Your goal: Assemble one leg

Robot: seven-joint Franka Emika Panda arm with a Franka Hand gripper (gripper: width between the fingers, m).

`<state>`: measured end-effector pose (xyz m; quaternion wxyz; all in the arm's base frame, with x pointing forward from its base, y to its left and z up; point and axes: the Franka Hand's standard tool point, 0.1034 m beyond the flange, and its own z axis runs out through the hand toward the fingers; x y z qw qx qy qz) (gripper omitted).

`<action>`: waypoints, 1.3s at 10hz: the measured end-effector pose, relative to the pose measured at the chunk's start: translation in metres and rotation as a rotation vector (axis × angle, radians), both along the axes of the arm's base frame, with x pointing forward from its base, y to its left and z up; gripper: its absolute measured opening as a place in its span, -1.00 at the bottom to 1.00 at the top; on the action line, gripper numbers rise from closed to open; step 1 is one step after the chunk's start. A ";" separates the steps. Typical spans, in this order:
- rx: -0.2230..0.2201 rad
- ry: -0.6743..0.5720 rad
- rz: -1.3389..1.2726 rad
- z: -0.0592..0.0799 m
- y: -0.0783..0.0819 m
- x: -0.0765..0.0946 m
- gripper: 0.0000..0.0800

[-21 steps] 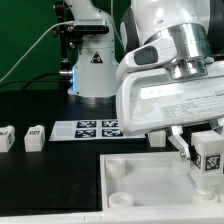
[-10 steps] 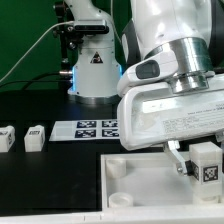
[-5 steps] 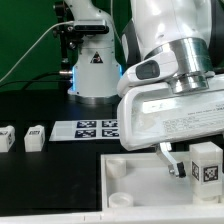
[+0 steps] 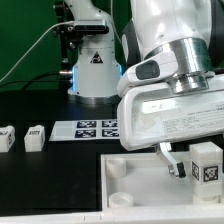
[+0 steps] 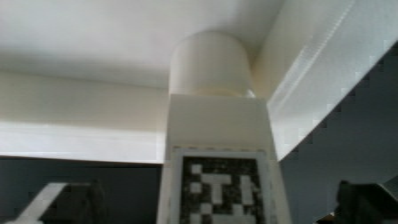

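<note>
The leg [image 4: 207, 163], a small white block with a black-and-white tag, stands upright at the right corner of the large white tray [image 4: 135, 185]. My gripper [image 4: 203, 172] straddles it with its jaws apart. One dark finger [image 4: 171, 162] shows clear of the leg on the exterior view's left; the other is hidden. In the wrist view the leg [image 5: 222, 150] runs up the middle, its end against the tray's round corner [image 5: 107, 50] socket. Both fingers [image 5: 57, 205] stand off to its sides with gaps, so my gripper [image 5: 222, 216] is open.
Two more small white legs [image 4: 6, 138] [image 4: 35, 137] lie on the black table at the exterior view's left. The marker board [image 4: 92, 128] lies behind the tray. The arm's base [image 4: 92, 70] and cables stand at the back.
Since two seconds ago the gripper has come down with the leg to the tray's corner. In the last second the jaws opened and the visible finger drew away from the leg.
</note>
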<state>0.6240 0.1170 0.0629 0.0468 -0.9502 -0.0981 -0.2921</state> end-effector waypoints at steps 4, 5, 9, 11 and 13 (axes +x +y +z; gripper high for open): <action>-0.006 0.114 0.009 0.021 0.000 -0.001 0.62; -0.008 0.175 0.016 0.017 0.001 -0.003 0.62; -0.009 0.537 0.048 0.018 0.015 -0.010 0.62; -0.022 0.716 0.081 0.018 0.018 -0.012 0.62; -0.016 0.708 0.078 0.018 0.017 -0.002 0.62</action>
